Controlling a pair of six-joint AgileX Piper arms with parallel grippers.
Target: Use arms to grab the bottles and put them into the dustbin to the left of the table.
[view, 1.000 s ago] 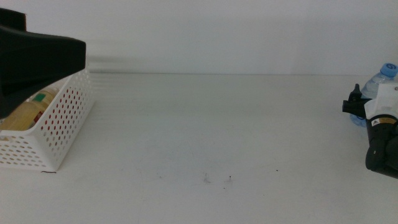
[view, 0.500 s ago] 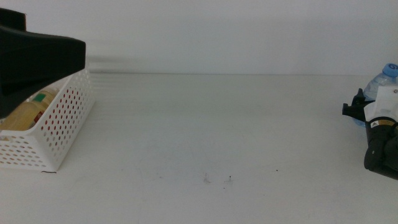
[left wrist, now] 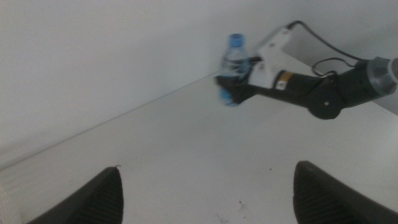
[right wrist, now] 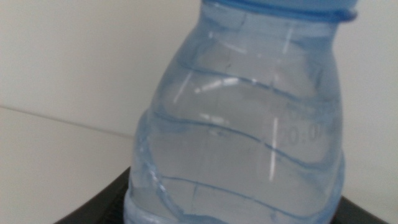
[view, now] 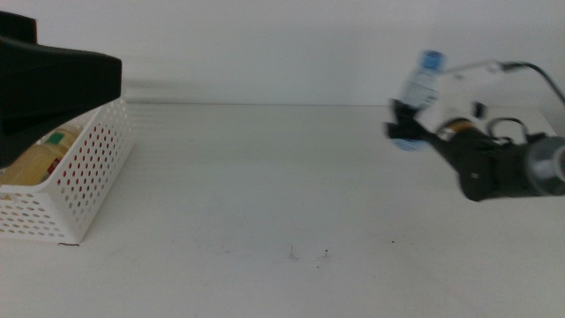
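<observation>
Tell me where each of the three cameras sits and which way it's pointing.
Middle view: looks forward and down over the white table; the right arm's gripper carries the clear blue-capped water bottle in from the right, and the white perforated dustbin stands at left.
Left wrist view: on the left arm, facing across the table toward that bottle; its own dark jaws stand apart.
Right wrist view: on the right arm, close against the bottle.
All three share the bottle.
</observation>
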